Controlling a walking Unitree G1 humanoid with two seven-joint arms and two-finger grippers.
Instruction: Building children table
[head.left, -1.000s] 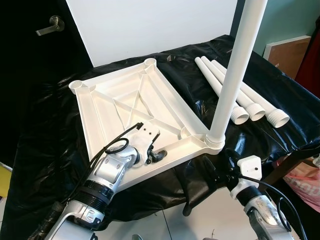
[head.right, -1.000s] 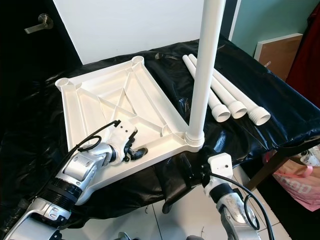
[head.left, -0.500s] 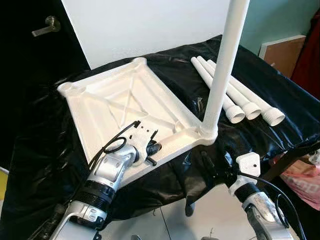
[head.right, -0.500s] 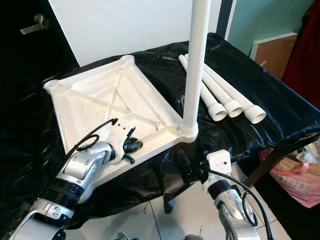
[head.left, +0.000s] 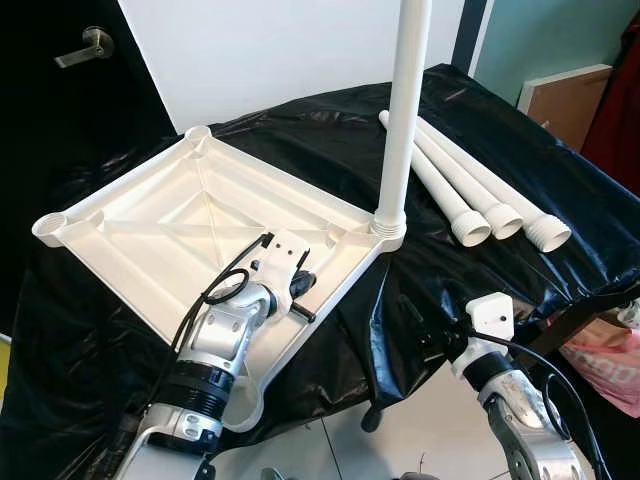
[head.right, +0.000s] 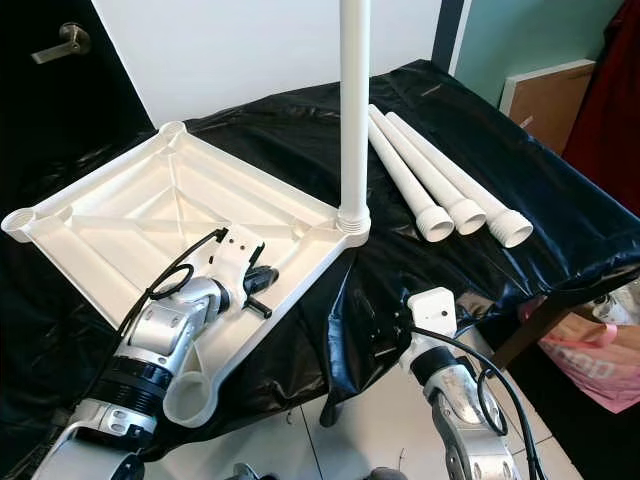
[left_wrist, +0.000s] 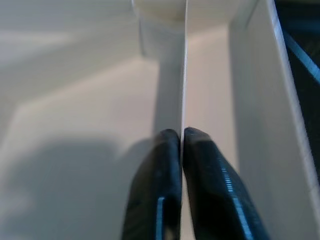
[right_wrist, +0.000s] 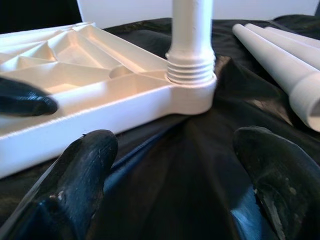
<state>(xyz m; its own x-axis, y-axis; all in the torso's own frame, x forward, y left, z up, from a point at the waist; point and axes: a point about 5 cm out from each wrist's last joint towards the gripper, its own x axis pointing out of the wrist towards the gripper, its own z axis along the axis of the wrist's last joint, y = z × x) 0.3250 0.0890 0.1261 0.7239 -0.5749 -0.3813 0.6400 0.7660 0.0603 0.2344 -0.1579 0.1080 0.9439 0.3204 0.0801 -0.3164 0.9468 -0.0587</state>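
Left gripper (left_wrist: 181, 137) is pinched tight on a thin rib of the upside-down tabletop (head.left: 150, 230), which sprawls out beyond it. Right gripper (right_wrist: 175, 165) sits spread wide, just short of the corner holding 1 upright leg (head.left: 400, 110). 3 loose legs (head.left: 480, 195) lie farther off.

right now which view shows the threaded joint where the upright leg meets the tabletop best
The right wrist view: the threaded collar of the upright leg sits close and sharp in the tabletop corner socket. Both eye views show that joint small and from above. The left wrist view shows a tabletop rib pinched by the left gripper.
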